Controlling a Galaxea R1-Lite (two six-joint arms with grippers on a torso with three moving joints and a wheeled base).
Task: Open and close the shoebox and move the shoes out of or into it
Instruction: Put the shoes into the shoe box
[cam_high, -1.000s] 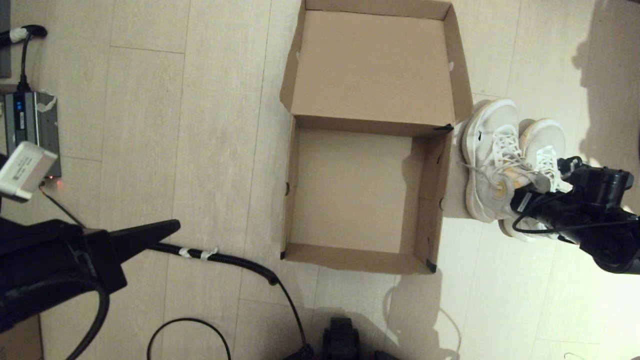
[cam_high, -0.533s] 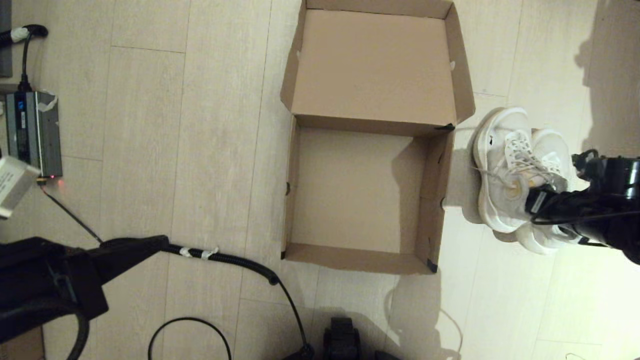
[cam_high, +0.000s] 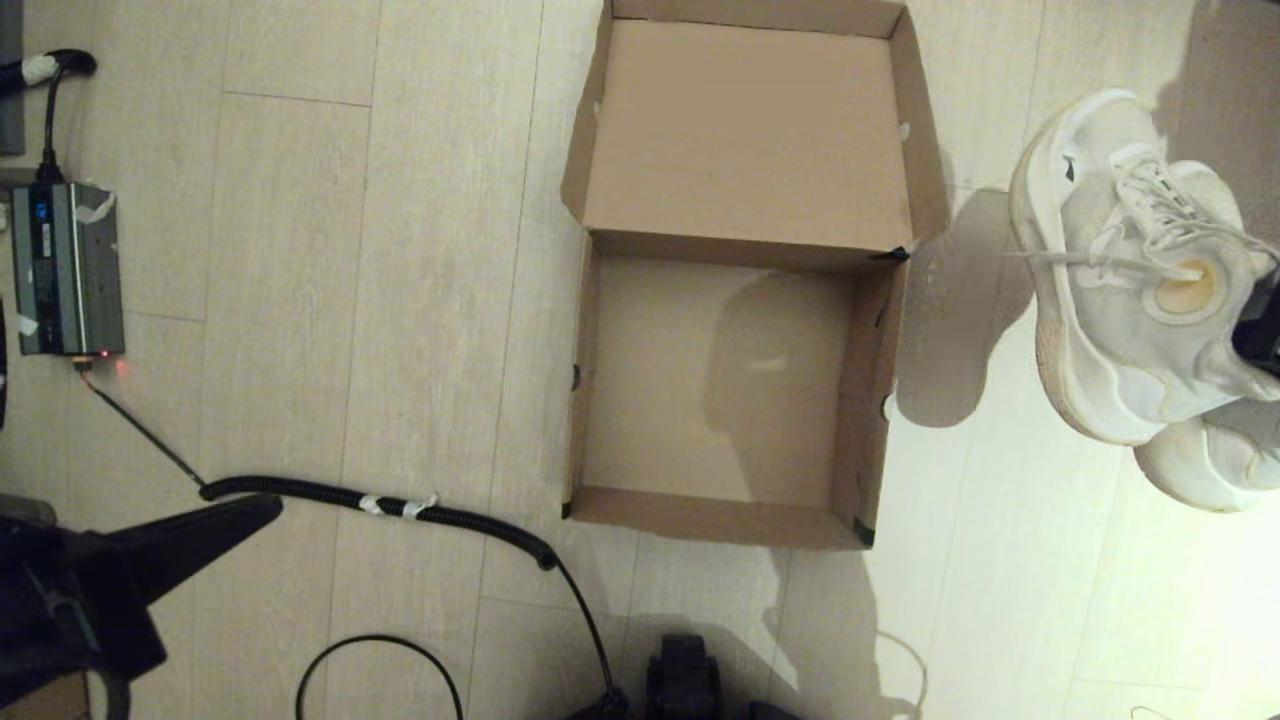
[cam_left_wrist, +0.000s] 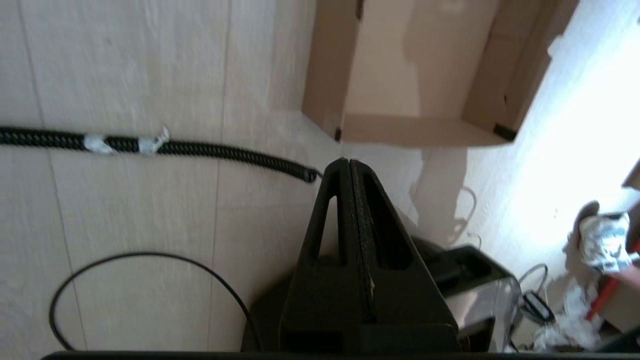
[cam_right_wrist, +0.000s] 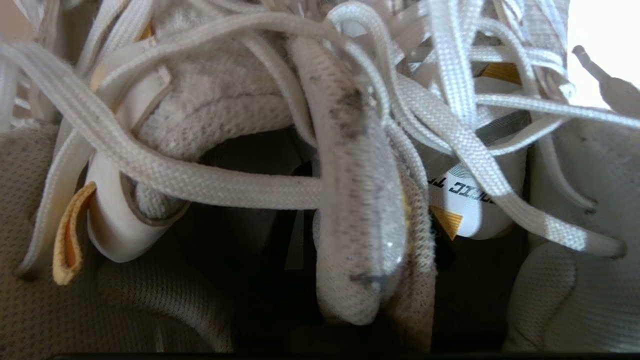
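The shoebox sits open and empty on the floor in the head view, its lid lying flat behind it, with black tape on the right corners. The shoes hang in the air to the right of the box, large and close to the camera. My right gripper shows only as a black bit at the frame edge. In the right wrist view it is shut on the pressed-together inner collars of both shoes, amid the laces. My left gripper is shut and empty at the lower left, well away from the box.
A coiled black cable runs across the floor left of the box, toward its front left corner. A grey power unit stands at the far left. A thin black cable loop and my base are at the bottom.
The right gripper has lifted both shoes off the floor, up and to the right. The left arm has drawn back toward the lower left, and the white block on it has left the view.
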